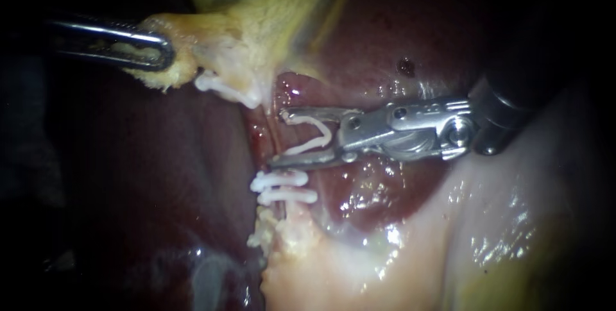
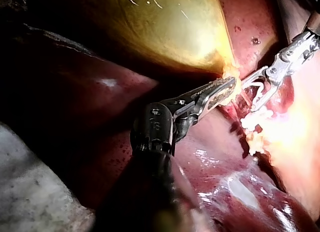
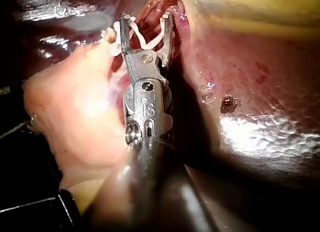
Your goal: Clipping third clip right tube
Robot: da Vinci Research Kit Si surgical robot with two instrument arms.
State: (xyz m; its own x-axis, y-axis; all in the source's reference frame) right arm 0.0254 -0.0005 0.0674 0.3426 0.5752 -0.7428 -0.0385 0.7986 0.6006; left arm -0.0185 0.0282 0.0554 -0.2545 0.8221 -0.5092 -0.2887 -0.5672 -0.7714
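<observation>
White clip point(image 1: 314, 139) sits open in the wide-open jaws of my right instrument point(image 1: 277, 138), and the thin red tube point(image 1: 264, 133) is right at their tips; push on until the tube is deep inside, then squeeze. Two clips point(image 1: 282, 187) already on the tube lie just beside the lower jaw, so stay off them. Farther back, my left instrument point(image 1: 160, 53) grips the yellow gallbladder point(image 1: 256, 32) in its jaws.

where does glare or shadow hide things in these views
Endoscope view: wet glare speckles the liver below the right instrument and its clip; the left instrument, gripping the gallbladder, fades into shadow. Left wrist view: pale tissue beyond the applied clips is washed out by light. Right wrist view: glare sheets the liver, shadow swallows the shaft.
</observation>
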